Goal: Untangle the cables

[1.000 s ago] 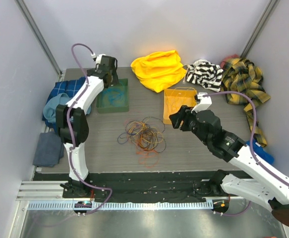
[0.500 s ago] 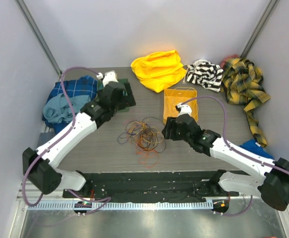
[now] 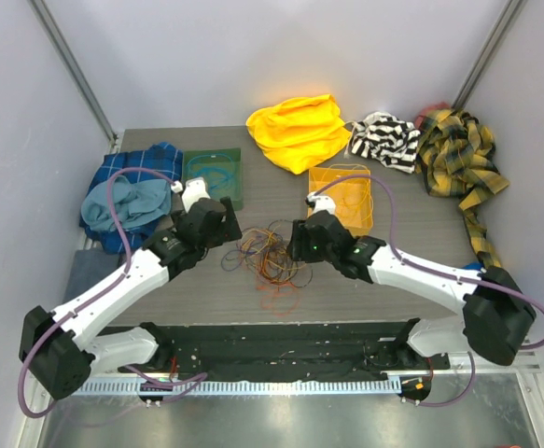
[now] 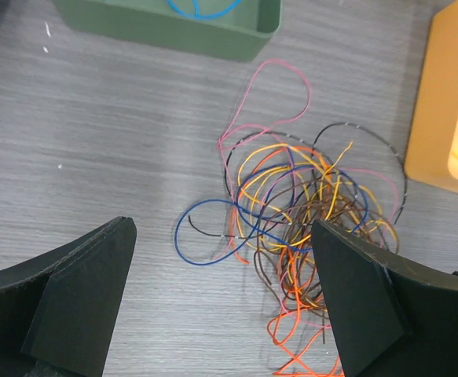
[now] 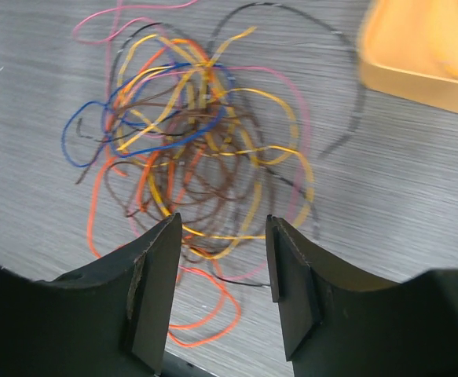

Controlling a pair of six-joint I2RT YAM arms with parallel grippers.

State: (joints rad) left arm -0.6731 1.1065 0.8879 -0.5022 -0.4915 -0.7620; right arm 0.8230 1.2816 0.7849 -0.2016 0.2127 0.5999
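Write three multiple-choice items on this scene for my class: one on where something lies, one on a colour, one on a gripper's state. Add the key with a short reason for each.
1. Where does the tangle of cables lie?
A) inside a drawer
B) on the table, between the left gripper and the right gripper
C) hanging in the air

2. What colour is the tray nearest the right gripper?
A) white
B) black
C) orange

3. How does the left gripper stand?
A) open, holding nothing
B) shut on a cable
C) shut on a cloth

Key:
1 B, the tangle rests on the wood with a gripper at each side.
2 C, its wall shows orange right beside the tangle.
3 A, its fingers stand wide apart with nothing between them.
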